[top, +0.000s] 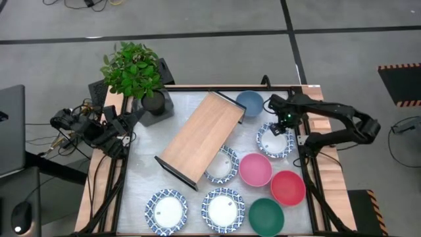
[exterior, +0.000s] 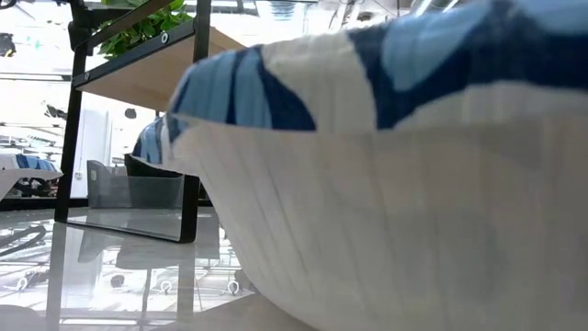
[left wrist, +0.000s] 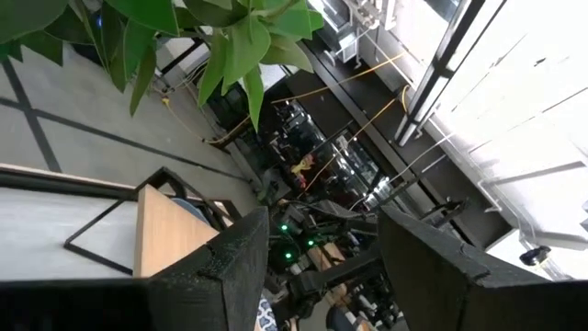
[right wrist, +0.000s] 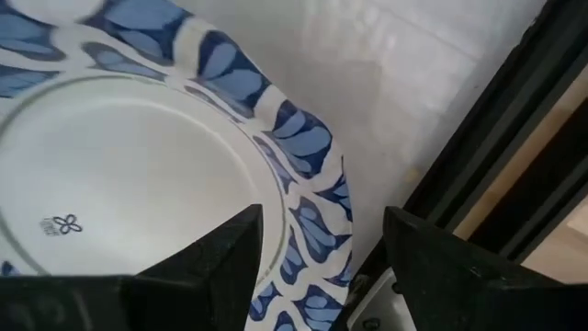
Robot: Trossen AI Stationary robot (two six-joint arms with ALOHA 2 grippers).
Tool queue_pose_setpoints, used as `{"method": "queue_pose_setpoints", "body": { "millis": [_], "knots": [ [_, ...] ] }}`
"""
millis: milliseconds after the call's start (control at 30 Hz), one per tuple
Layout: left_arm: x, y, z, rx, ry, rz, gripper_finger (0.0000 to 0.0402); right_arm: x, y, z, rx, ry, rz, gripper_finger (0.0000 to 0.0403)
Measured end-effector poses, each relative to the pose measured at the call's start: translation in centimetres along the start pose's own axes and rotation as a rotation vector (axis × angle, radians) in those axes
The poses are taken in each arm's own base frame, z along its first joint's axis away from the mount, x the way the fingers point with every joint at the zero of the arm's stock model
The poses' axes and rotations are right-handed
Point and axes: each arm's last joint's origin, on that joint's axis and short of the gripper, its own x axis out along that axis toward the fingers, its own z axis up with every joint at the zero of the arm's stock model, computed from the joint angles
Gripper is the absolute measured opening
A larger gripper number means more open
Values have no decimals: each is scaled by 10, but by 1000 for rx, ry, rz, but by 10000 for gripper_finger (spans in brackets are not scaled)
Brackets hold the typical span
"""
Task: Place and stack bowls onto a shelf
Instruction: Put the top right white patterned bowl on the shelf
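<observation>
The light-wood shelf lies diagonally mid-table, standing on its black frame ends. My right gripper is open above the far-right rim of a white blue-rimmed dish, one finger over its inside and one outside. The slate blue bowl sits beside the shelf's far end. Another patterned dish lies partly under the shelf. Pink, red and teal bowls and two more dishes rest on the near table. My left gripper waits open at the left edge.
A potted plant stands at the table's far-left corner, close to the left arm. The table's raised black frame runs just right of the right gripper. In the low view a patterned dish fills most of the picture, with the shelf behind.
</observation>
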Motion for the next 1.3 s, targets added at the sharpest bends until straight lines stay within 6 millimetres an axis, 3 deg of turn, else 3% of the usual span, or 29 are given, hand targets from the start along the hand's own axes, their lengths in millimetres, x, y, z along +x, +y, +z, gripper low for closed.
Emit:
{"method": "queue_pose_setpoints", "body": {
  "millis": [233,567,700,933,1300],
  "knots": [
    [0,0,0,0,0,0,190,13,4,6,2,91,-53,233],
    [0,1,-1,16,8,7,190,20,6,10,-5,141,-77,54],
    [0,1,-1,18,9,7,190,15,5,10,-7,130,-73,22],
    [0,1,-2,19,9,7,190,-25,2,11,30,55,-43,30],
    [0,1,-2,-5,10,8,190,-122,-13,-2,104,-148,52,29]
  ]
}}
